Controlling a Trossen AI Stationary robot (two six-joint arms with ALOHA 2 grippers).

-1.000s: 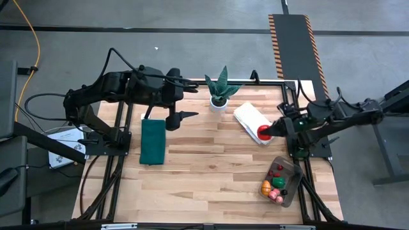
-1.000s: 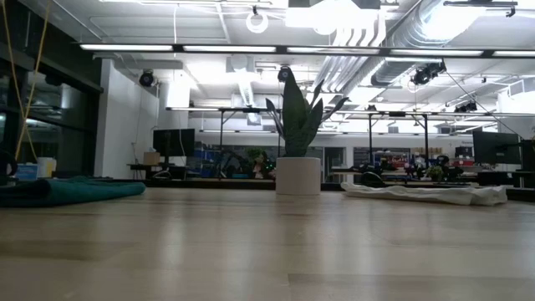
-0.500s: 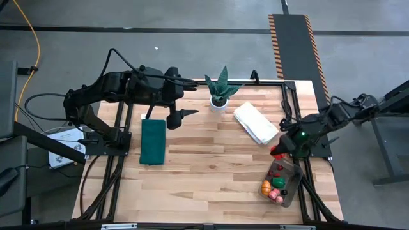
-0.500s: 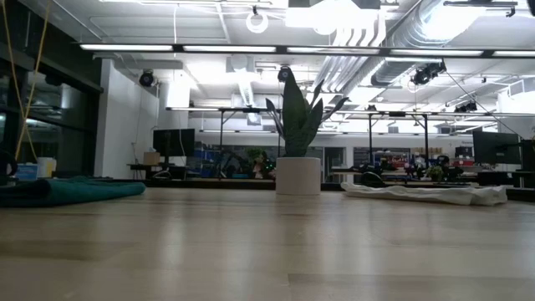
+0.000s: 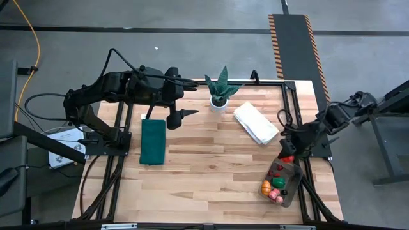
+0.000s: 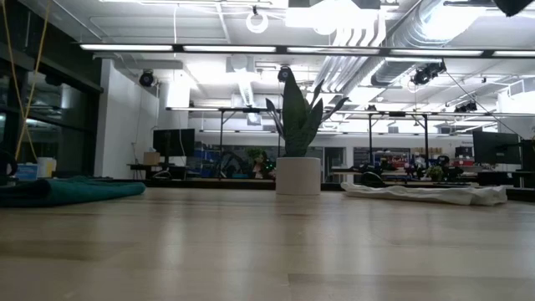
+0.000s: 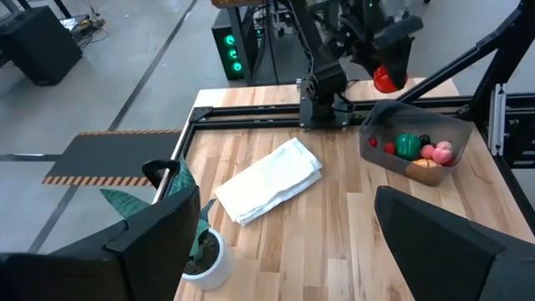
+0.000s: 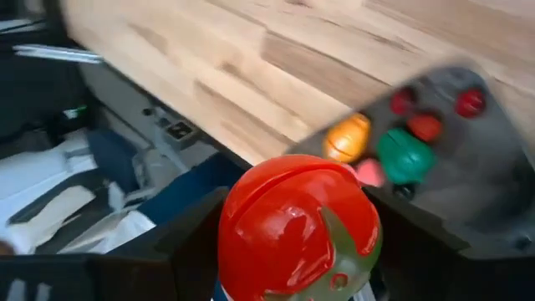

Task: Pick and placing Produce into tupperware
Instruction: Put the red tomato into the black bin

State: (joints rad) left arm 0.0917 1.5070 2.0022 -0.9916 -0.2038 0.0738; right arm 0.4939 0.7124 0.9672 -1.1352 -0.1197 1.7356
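While the right gripper [image 5: 287, 155] hangs over the table's right edge, just beside the far end of the clear greyish rectangular plastic container [image 5: 294, 186], its two dark fingers are clamped on a round red toy tomato with a green calyx [image 8: 298, 227]. That container sits near the table's front right corner and holds small round toy produce [image 5: 275, 181] in red, orange, green and pink. Between the gripper and the spiky green plant in a white pot [image 5: 220, 90] lies a folded white cloth [image 5: 255, 123]. At the table's rear left, the left gripper [image 5: 186, 114] hovers with fingers spread and empty, just beside a flat dark green rectangular mat [image 5: 153, 142].
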